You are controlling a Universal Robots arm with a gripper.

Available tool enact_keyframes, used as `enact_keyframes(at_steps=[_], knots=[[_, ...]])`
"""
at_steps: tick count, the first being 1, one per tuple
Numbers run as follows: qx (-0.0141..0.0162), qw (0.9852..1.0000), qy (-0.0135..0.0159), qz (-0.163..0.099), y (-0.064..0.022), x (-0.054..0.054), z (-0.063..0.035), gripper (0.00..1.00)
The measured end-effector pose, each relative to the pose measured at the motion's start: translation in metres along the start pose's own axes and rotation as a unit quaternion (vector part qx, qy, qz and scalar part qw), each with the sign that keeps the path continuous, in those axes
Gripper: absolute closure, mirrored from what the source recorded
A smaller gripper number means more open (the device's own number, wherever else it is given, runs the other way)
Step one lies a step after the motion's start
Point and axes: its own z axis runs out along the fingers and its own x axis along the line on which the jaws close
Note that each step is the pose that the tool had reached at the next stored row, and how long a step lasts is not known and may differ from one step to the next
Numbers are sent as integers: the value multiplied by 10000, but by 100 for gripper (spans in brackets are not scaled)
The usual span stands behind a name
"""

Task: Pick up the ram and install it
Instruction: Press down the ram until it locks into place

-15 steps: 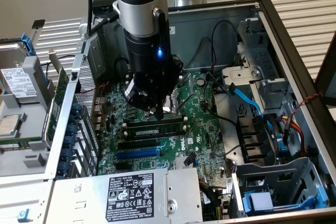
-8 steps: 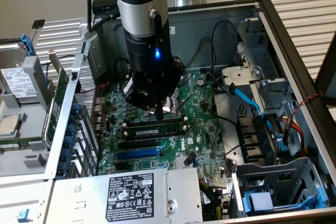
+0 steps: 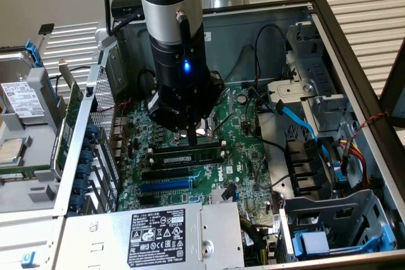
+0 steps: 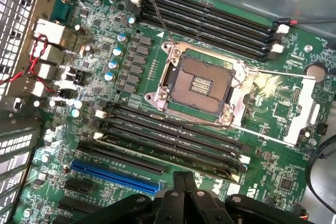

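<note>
The ram [image 3: 187, 156], a green stick with black chips and a white label, stands on edge in a black memory slot just in front of the CPU socket [image 4: 202, 85]. In the wrist view the ram [image 4: 168, 156] appears edge-on in the slot of that bank nearest the blue expansion slot [image 4: 113, 176]. My gripper [image 3: 192, 137] hangs straight down over the motherboard, its fingers shut together with nothing between them. Their tips sit right above the ram's top edge; I cannot tell whether they touch it. In the wrist view the shut gripper [image 4: 182, 184] is just beside the ram.
A second bank of black memory slots [image 4: 210, 19] lies beyond the socket. The power supply [image 3: 158, 232] borders the board in front, a drive cage [image 3: 335, 232] and blue cable [image 3: 297, 118] are at the exterior view's right, and a hard drive [image 3: 22, 96] is at its left.
</note>
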Motion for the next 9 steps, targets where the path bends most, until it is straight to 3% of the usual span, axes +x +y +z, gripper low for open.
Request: enact_keyframes(at_steps=[4, 9], knots=[[14, 9995, -3, 306, 0, 0, 0, 90], [31, 9977, -6, 682, 0, 0, 0, 90]])
